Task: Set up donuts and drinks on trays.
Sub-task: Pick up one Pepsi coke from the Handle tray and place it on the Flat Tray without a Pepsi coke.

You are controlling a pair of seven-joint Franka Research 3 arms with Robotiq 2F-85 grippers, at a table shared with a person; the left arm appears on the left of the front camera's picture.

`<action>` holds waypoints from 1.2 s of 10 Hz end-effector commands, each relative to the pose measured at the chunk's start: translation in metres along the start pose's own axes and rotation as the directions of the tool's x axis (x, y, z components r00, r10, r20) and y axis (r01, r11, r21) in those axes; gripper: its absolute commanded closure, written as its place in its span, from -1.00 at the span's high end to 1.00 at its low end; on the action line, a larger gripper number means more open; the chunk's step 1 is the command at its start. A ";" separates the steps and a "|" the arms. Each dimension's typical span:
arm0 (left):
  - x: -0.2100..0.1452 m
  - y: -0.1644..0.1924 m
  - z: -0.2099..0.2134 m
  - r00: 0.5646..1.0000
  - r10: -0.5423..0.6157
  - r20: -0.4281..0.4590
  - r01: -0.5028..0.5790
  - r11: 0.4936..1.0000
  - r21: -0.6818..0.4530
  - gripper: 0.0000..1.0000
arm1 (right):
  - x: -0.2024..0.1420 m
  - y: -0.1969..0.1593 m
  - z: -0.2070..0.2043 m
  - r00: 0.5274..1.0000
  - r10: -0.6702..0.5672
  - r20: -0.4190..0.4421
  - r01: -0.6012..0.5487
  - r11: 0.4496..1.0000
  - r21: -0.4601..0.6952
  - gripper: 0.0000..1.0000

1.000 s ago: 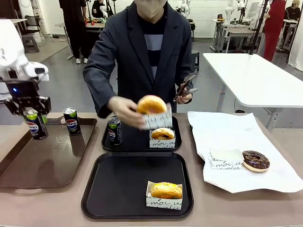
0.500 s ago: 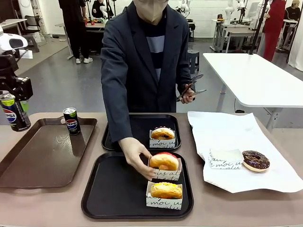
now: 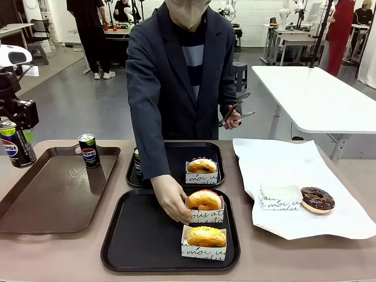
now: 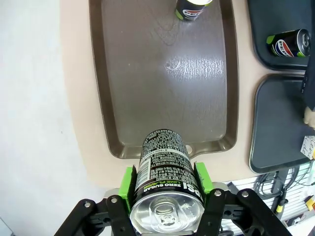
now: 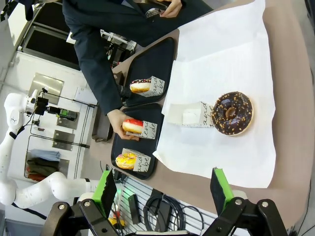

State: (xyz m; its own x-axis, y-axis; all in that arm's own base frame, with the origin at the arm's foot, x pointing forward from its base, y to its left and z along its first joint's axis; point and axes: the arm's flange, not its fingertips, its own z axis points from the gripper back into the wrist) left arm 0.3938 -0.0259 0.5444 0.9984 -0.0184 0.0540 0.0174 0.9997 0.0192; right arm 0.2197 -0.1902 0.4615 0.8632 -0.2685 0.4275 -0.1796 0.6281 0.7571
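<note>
- Front view: at 9 o'clock, the left end effector (image 3: pixel 17 134) pinches a slim black Pepsi can (image 3: pixel 16 151) beside the brown rectangular tray (image 3: pixel 59 200). A person's hand (image 3: pixel 169 198) touches a red-glazed sleeved ring donut (image 3: pixel 204 201) on the near black square plastic tray (image 3: pixel 141 235).
- Left wrist view: green pads (image 4: pixel 129 184) clamp the can's 2 sides.
- Right wrist view: the right end effector (image 5: pixel 162 191) is spread and empty. A chocolate-brown ring donut (image 5: pixel 231 113) lies at 3 o'clock on a white paper sheet (image 5: pixel 231 49).

Near tray (image 3: pixel 141 235) & far tray (image 3: pixel 173 153): black. Left tray (image 3: pixel 59 200): brown. Far-left can (image 3: pixel 16 150): black, green rim, red-white-blue logo. Right donut (image 3: pixel 317 199): choc-brown, speckled. Sleeves (image 3: pixel 202 251): white w/ blk script. Paper (image 3: pixel 282 170): white.
</note>
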 end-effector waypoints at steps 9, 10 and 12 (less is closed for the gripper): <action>-0.008 -0.100 -0.015 0.964 -0.258 0.059 0.260 0.965 -0.034 0.16 | 0.000 -0.003 -0.001 1.000 0.009 0.002 -0.009 1.000 0.012 1.00; -0.006 -0.135 -0.027 0.948 -0.316 0.043 0.318 0.948 -0.025 0.16 | 0.000 -0.003 -0.001 1.000 0.009 0.002 -0.009 1.000 0.012 1.00; -0.014 -0.197 -0.044 0.914 -0.404 0.044 0.405 0.914 -0.036 0.16 | 0.000 -0.003 -0.001 1.000 0.009 0.002 -0.009 1.000 0.012 1.00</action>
State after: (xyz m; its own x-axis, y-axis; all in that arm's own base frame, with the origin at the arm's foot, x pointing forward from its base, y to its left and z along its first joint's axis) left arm 0.3702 -0.2103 0.4985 0.9140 -0.4001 0.0674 0.3995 0.9164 0.0229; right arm 0.2197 -0.1901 0.4616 0.8633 -0.2683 0.4275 -0.1797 0.6281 0.7571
